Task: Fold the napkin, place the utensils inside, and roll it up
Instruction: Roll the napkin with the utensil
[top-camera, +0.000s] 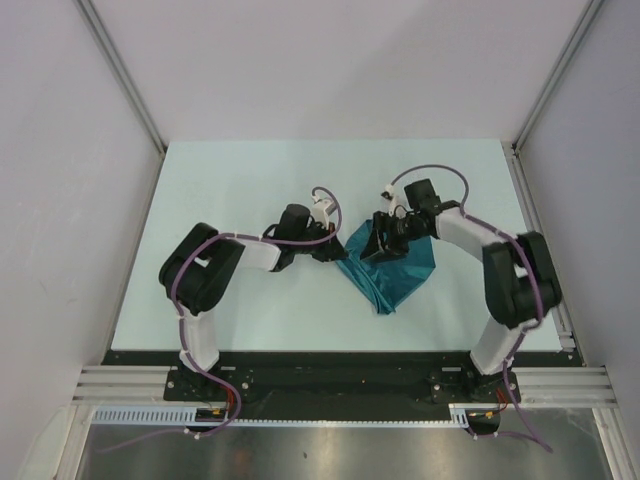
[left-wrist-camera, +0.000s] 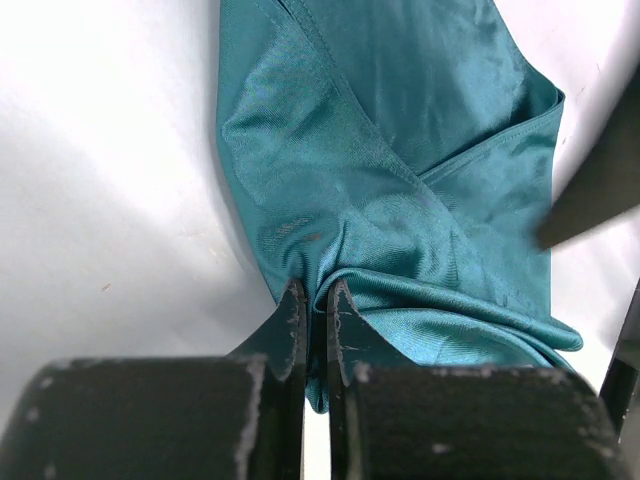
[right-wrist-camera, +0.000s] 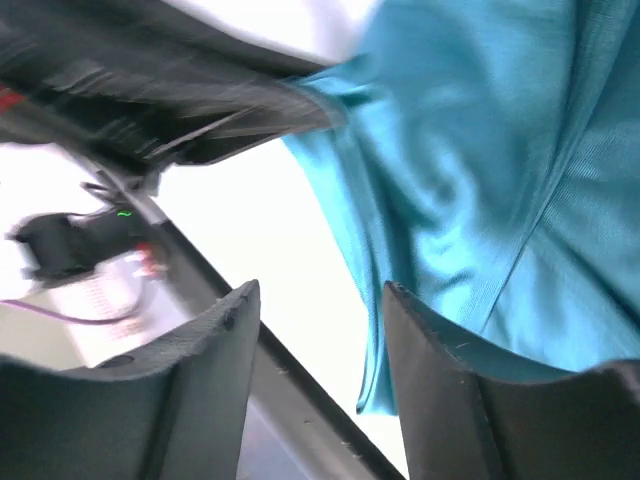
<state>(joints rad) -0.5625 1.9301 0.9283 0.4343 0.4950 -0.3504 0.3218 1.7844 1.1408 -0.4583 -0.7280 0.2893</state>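
The napkin (top-camera: 392, 270) lies on the table (top-camera: 250, 180), right of centre in the top external view. It is bunched into an irregular shape, with one pointed corner directed toward the near edge. Both arms are reached inward, so that the two claws are located close together at the left part of the cloth.

The left claw (top-camera: 328, 252) is positioned at the left edge of the napkin. In the left wrist view its fingers (left-wrist-camera: 292, 320) are shown drawn almost together, with a gathered fold of the teal fabric clenched between them. From the fingertips the cloth is spread away in overlapping, creased layers across the white surface.

The right claw (top-camera: 385, 245) is positioned over the far left part of the napkin. In the right wrist view its fingers (right-wrist-camera: 225, 340) are shown set well apart, in the released condition, and bare table is visible through the gap. The fabric is seen beside and beyond one finger only. Contact between that finger and the cloth cannot be determined, as the view is blurred.
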